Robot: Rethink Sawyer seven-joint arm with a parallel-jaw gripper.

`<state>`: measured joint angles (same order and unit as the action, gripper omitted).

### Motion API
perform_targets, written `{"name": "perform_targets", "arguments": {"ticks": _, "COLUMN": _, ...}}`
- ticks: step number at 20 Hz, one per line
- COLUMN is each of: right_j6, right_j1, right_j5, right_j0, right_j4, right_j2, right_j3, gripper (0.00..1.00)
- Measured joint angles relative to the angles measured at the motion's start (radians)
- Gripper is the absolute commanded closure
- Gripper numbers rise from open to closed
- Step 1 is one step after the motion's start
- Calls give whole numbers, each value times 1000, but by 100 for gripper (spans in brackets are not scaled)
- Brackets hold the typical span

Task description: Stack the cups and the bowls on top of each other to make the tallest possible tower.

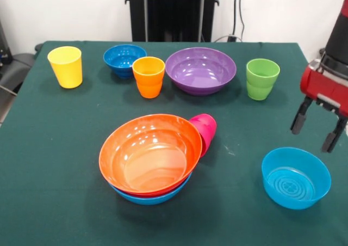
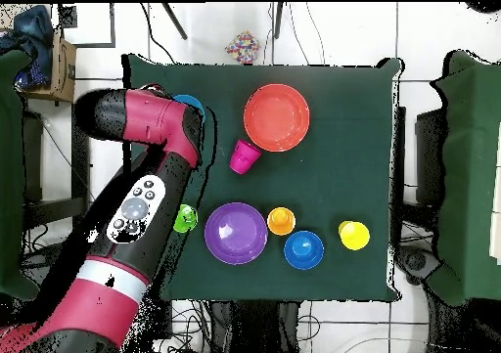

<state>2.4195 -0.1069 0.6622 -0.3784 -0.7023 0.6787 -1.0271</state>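
- The arm (image 2: 147,163) is clad in glossy magenta-red shells, with black sections between them.
- A white oval panel (image 2: 132,210) on the arm carries round grey and black buttons.
- A pale grey band (image 2: 110,281) rings the arm lower down.
- The gripper (image 1: 318,131) has a boxy red body with a light strip along its lower edge.
- Two slim black fingers (image 1: 298,120) hang from it.
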Motion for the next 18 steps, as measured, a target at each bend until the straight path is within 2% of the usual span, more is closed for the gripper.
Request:
{"name": "perform_targets", "arguments": {"ticks": 8, "right_j6": 0, "right_j1": 35, "right_j5": 6, "right_j0": 10, "right_j4": 9, "right_j2": -1, "right_j3": 6, "gripper": 0}}
{"name": "perform_targets", "arguments": {"ticks": 18, "right_j6": 0, "right_j1": 37, "right_j5": 6, "right_j0": 58, "right_j4": 23, "right_j2": -6, "right_j3": 6, "gripper": 0}}
